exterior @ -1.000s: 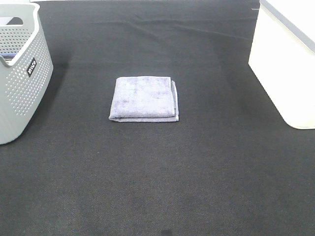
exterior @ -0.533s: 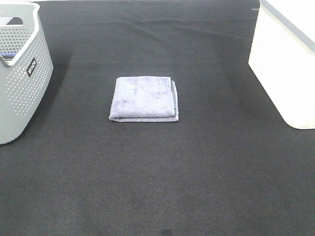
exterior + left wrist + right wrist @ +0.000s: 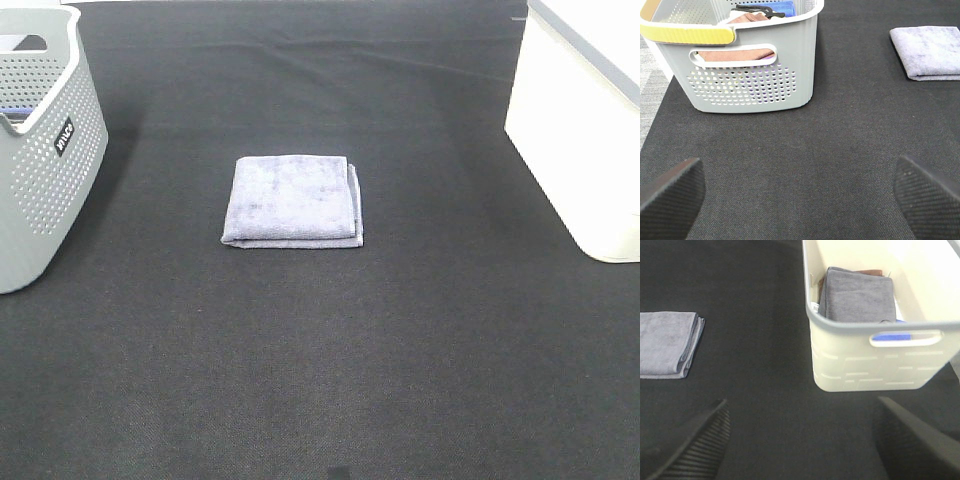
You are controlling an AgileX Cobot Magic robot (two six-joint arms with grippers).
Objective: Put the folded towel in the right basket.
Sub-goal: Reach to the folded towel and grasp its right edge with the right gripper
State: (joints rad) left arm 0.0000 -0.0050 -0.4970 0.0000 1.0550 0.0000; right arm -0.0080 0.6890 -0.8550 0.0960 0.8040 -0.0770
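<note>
- Purple-grey cloth, the folded towel (image 3: 293,200), lies flat on the black worktop (image 3: 320,360), about midway between the two baskets and touching neither.
- Left jaws are wide apart and hold nothing. Their two black pads (image 3: 670,195) show with bare worktop between them.
- Right jaws are wide apart too, and hold nothing.
- From the right jaws, the towel is ahead and off to the side, towards the left arm. The right basket (image 3: 865,365) is ahead on the other side, closer to them.
- From the left jaws, the towel is ahead and off towards the right arm. The left basket (image 3: 750,85) is close by on the other side.
- Neither arm looks clearly nearer to the towel. The right arm sits by the basket it must go in, so I think it is the better one to reach.
- The towel is almost square, so it has no real long side. Its loose, stacked edges face the right basket.
</note>
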